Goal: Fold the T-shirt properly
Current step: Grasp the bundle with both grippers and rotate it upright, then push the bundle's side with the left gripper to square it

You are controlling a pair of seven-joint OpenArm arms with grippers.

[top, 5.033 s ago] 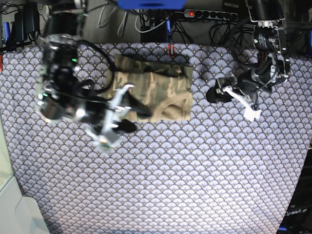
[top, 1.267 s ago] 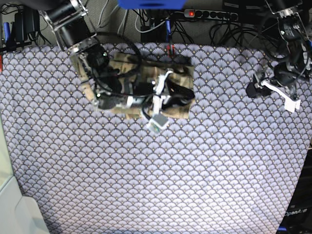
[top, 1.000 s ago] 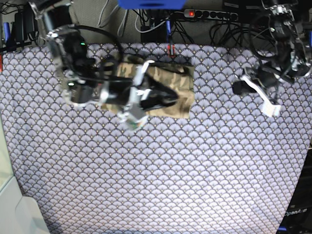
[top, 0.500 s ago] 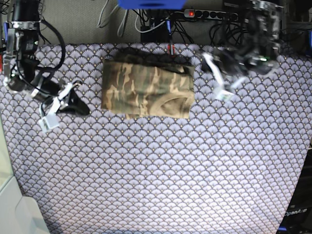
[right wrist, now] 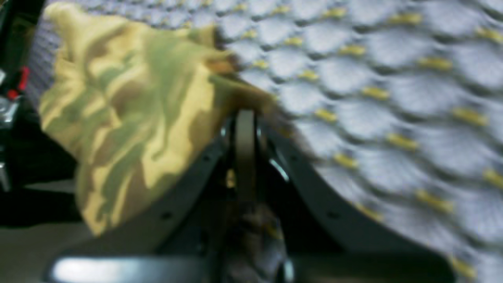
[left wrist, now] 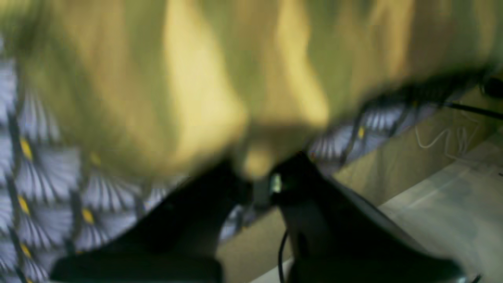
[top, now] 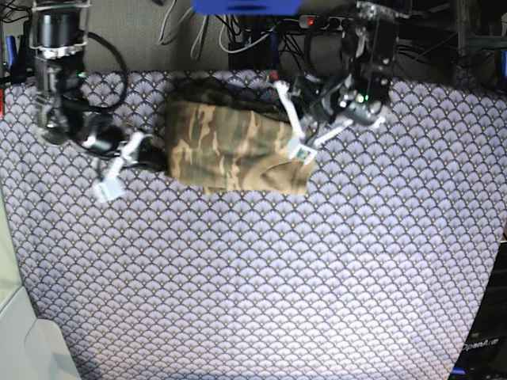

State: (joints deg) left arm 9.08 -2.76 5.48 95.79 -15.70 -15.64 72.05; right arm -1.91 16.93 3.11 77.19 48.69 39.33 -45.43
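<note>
The camouflage T-shirt (top: 234, 146) lies folded into a rough rectangle at the back middle of the purple scallop cloth. My right gripper (top: 154, 158) is at the shirt's left edge. In the right wrist view its jaws (right wrist: 245, 118) are closed together with the shirt's edge (right wrist: 129, 110) at their tips. My left gripper (top: 305, 150) is at the shirt's right edge. The left wrist view is blurred: the shirt (left wrist: 235, 67) fills the top, and the dark fingertips (left wrist: 257, 175) stand close together with a bit of tan fabric between them.
The purple scallop cloth (top: 261, 277) covers the table. A power strip and cables (top: 341, 24) run along the back edge, just behind the shirt. A pale surface (top: 20, 340) is at the front left corner.
Both arms have swung in from the sides. The right gripper moved from the far left to the shirt's left edge. The left gripper moved left to the shirt's right edge.
</note>
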